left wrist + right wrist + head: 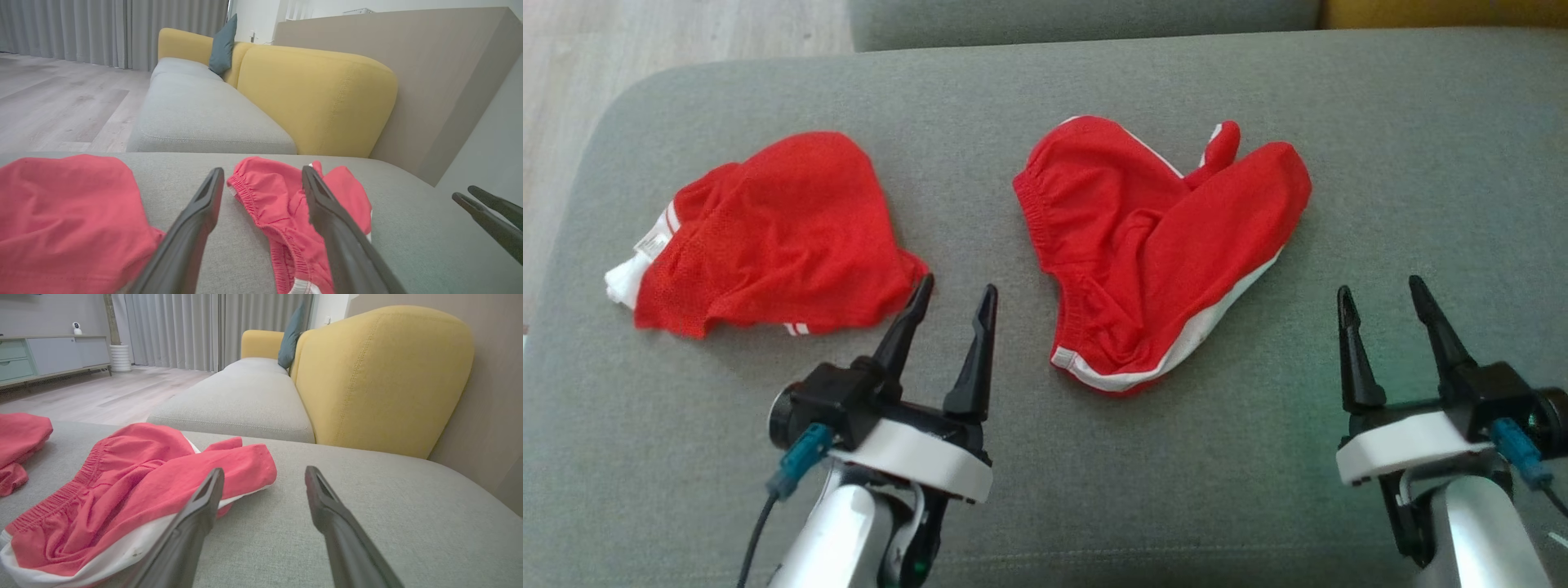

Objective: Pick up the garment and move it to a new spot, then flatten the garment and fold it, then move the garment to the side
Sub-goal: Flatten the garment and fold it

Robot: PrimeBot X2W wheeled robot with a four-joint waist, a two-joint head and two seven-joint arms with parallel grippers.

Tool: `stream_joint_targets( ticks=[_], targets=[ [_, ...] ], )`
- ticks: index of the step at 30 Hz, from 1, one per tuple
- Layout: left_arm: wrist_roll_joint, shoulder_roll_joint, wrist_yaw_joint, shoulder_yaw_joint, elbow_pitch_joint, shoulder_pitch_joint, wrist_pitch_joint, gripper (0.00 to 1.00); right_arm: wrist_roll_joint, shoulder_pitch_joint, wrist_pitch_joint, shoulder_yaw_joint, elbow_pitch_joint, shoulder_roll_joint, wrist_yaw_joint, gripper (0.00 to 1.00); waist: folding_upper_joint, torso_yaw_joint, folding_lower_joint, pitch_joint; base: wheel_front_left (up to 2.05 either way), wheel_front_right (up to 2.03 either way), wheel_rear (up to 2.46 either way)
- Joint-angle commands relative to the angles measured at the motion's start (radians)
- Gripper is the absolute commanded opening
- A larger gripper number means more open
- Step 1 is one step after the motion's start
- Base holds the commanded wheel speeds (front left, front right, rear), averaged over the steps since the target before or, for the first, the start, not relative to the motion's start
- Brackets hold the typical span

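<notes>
Red shorts with white trim lie crumpled on the grey cushion, right of centre. They also show in the left wrist view and the right wrist view. A second red garment with a white label lies bunched at the left. My left gripper hovers open between the two garments, one fingertip close to the left garment's edge. My right gripper stands open to the right of the shorts, apart from them, holding nothing.
The cushion's rounded left edge drops to a pale wood floor. Beyond the far edge stands a grey sofa seat with a yellow backrest and a teal pillow. Bare cushion stretches to the right of the shorts.
</notes>
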Motion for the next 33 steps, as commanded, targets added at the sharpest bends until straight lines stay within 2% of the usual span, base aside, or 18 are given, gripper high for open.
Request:
stream_joint_targets(
  ticks=[1,7,13,15,22,32,33],
  targets=[
    [-0.007,0.002,-0.005,0.017,-0.034,-0.043,-0.005,1.00,-0.006,-0.032,-0.013,0.014,-0.045,0.003,0.007,1.00,0.0000,-0.011,0.0000,0.004,0.00,0.00,0.00],
    [0.008,0.002,-0.082,-0.090,0.045,-0.075,-0.005,1.00,0.014,-0.055,-0.015,-0.001,-0.056,0.005,0.007,1.00,0.0000,-0.039,0.0000,0.024,0.00,0.00,0.00],
    [0.021,0.002,-0.115,-0.195,0.189,-0.134,0.005,1.00,0.032,-0.062,-0.019,-0.005,-0.052,0.005,0.007,1.00,0.0000,-0.068,0.0000,0.049,0.00,0.00,0.00],
    [0.022,0.002,-0.106,-0.203,0.231,-0.154,0.015,1.00,0.036,-0.067,-0.021,-0.003,-0.051,0.005,0.007,1.00,0.0000,-0.076,0.0000,0.057,0.00,0.00,0.00],
    [0.058,0.005,-0.036,-0.192,0.358,-0.212,0.032,1.00,0.046,-0.074,-0.028,0.004,-0.046,0.005,0.007,1.00,0.0000,-0.098,0.0000,0.076,0.00,0.00,0.00],
    [0.036,0.004,-0.035,-0.202,0.449,-0.252,0.037,1.00,0.050,-0.086,-0.033,0.010,-0.039,0.005,0.007,1.00,0.0000,-0.116,0.0000,0.094,0.00,0.00,0.00],
    [0.032,0.004,-0.038,-0.204,0.456,-0.255,0.040,0.63,0.049,-0.087,-0.033,0.010,-0.038,0.005,0.007,1.00,0.0000,-0.117,0.0000,0.095,0.00,0.00,0.00]
  ],
)
